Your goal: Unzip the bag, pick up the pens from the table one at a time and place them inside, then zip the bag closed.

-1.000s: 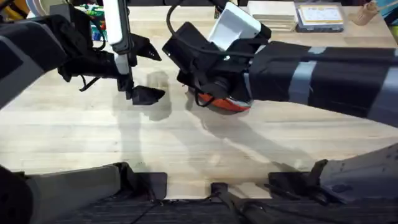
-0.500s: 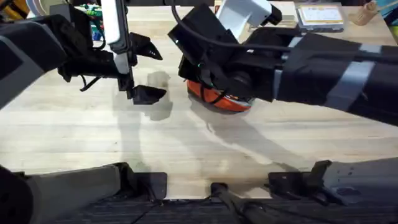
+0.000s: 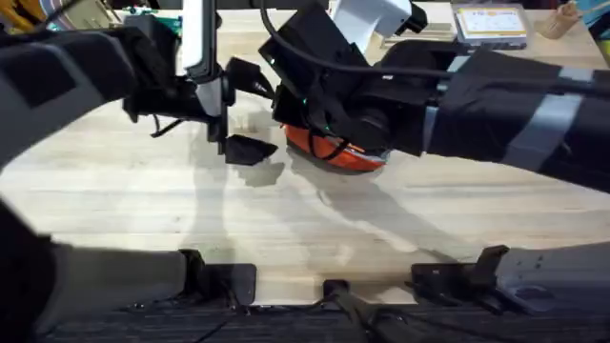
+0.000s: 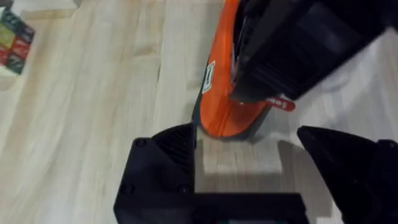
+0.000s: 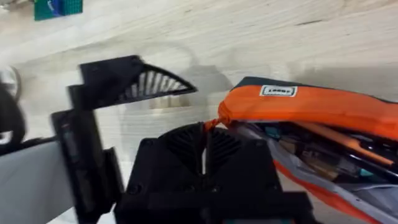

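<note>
The orange bag (image 3: 335,152) lies on the table (image 3: 286,219) at mid-centre, partly under my right arm (image 3: 429,95). In the right wrist view the bag (image 5: 311,106) gapes open along its zipper, and an orange pen (image 5: 336,140) lies inside among darker things I cannot tell apart. My right gripper (image 5: 205,142) is shut on the zipper pull at the bag's end. My left gripper (image 3: 254,112) stands open just left of the bag. In the left wrist view, the left gripper (image 4: 249,155) has bare table between its fingers, and the bag's end (image 4: 217,106) lies just beyond.
A tray of small items (image 3: 491,24) and a pale stack (image 3: 419,29) sit at the table's far right. A coloured box (image 4: 12,40) lies far left. Bare wood stretches across the near half of the table.
My left arm has moved right, closer to the bag's end, still open. The right arm rose a second ago and has since held over the bag.
</note>
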